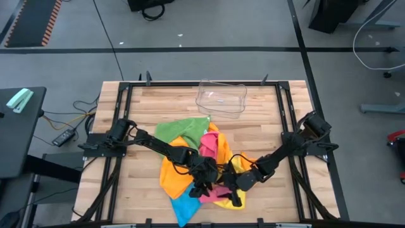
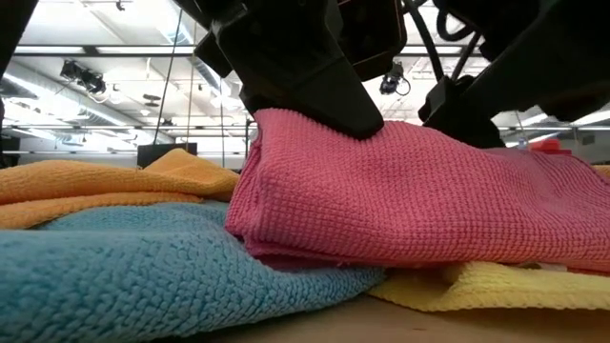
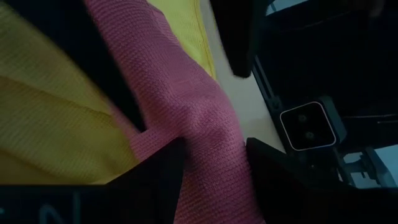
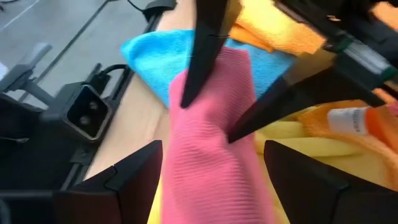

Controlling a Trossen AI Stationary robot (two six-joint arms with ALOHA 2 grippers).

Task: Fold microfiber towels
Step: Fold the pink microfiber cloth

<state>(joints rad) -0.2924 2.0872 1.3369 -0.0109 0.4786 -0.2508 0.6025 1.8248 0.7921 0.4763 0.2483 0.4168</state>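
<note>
Heap of soft microfiber towels [image 1: 190, 164] in green, orange, pink, yellow and blue crowds the middle and near edge of the pale wooden slatted bench [image 1: 266, 136]. Clear plastic rectangular tray [image 1: 221, 99] stands at the far edge. Bare wood lies open along the left and right edges and both far corners.

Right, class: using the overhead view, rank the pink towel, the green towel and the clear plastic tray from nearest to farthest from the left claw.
1. Pink microfiber towel: under the left claw.
2. Green microfiber towel: farther back, pile's far-left side.
3. Clear plastic tray: table's far edge.
</note>
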